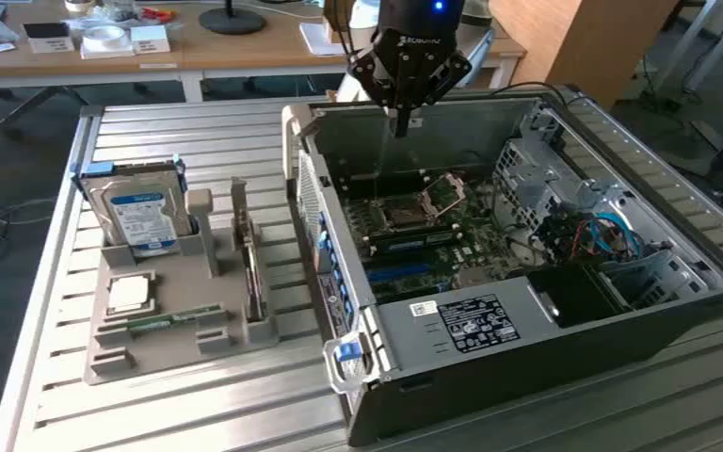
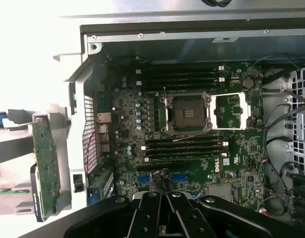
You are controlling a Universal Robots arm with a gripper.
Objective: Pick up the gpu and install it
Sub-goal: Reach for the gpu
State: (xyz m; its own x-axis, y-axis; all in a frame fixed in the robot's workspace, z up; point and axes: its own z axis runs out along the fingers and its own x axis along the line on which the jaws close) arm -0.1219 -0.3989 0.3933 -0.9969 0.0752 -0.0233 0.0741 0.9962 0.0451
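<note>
Above the open computer case (image 1: 512, 363): gripper (image 1: 402, 127) with fingers closed together, holding nothing.
The gpu (image 1: 251, 268) stands upright in grey holder tray (image 1: 173, 282), at the exterior view's left of the case.

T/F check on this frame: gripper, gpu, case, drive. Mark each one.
1. The gripper holds the gpu. False: it is shut on nothing, above the case; the gpu stands on edge in the grey holder beside the case.
2. The case is open and the motherboard is exposed. True.
3. The hard drive lies flat inside the case. False: it stands upright in the grey holder, outside the case.
4. The CPU socket is bare. True.
</note>
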